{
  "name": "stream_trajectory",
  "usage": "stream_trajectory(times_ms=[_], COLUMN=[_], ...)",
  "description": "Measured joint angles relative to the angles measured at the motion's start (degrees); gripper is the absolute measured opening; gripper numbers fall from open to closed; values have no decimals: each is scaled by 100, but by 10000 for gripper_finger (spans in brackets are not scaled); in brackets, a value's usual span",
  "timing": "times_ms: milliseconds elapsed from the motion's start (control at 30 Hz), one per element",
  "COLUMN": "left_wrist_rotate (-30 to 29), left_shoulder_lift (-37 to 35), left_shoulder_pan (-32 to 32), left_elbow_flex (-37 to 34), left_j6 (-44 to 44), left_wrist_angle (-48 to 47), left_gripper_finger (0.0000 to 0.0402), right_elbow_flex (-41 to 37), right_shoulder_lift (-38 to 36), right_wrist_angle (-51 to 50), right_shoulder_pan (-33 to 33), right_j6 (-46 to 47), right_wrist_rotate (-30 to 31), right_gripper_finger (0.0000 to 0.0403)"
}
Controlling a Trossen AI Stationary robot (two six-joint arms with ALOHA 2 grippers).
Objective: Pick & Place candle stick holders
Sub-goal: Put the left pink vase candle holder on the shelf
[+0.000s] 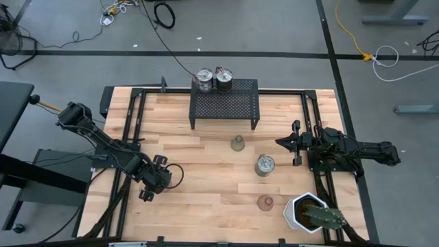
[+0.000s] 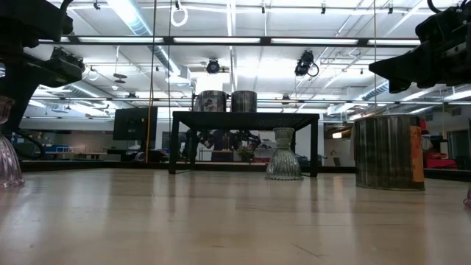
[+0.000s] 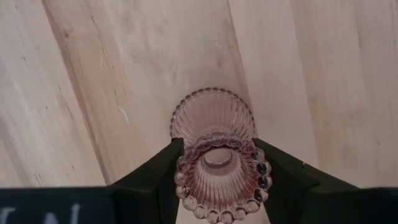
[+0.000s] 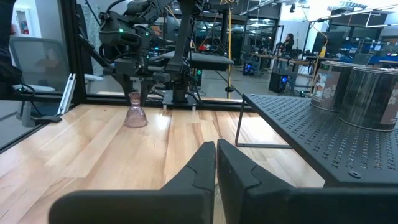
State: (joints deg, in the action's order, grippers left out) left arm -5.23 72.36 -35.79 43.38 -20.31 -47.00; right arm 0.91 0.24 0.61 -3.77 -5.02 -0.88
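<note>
Two shiny silver metal can holders [image 1: 213, 79] sit on the black mesh rack [image 1: 224, 105] at the top middle. Four wait on the wooden surface [image 1: 206, 199]. The left tool [image 3: 217, 171] has its fingers closing around a pink ribbed glass cup [image 3: 214, 146]; the right tool [image 4: 216, 163] is squeezed closed and empty.

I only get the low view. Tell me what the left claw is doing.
Observer: The left claw straddles a pink holder that stands upright on the table, with one finger against each side of its upper cup.
Operator: Now report the right claw.
Observer: The right claw is shut and empty. It hangs over the table's right side, pointing towards the olive-green holder.
Operator: List whatever sits out of my frame.
Observer: A second pink holder stands beside a white cactus pot, on the right at the end away from the rack.
</note>
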Motion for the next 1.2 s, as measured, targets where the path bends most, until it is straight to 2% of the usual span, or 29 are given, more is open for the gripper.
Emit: stream_trajectory(times_ms=[667,833,1200], left_wrist_rotate=[-29,-86,-118], left_shoulder_lift=[0,0,0], left_shoulder_pan=[0,89,742], left_elbow_flex=[23,294,1245], left_j6=[-8,-1,518], left_wrist_angle=[-33,-380,-1149], left_gripper_finger=[175,174,174], right_elbow_flex=[1,2,1], right_shoulder_lift=[0,0,1], right_wrist_angle=[0,1,1], right_shoulder_pan=[1,0,2], right_j6=[0,0,-1], right_wrist_rotate=[1,0,0], right_gripper_finger=[20,20,20])
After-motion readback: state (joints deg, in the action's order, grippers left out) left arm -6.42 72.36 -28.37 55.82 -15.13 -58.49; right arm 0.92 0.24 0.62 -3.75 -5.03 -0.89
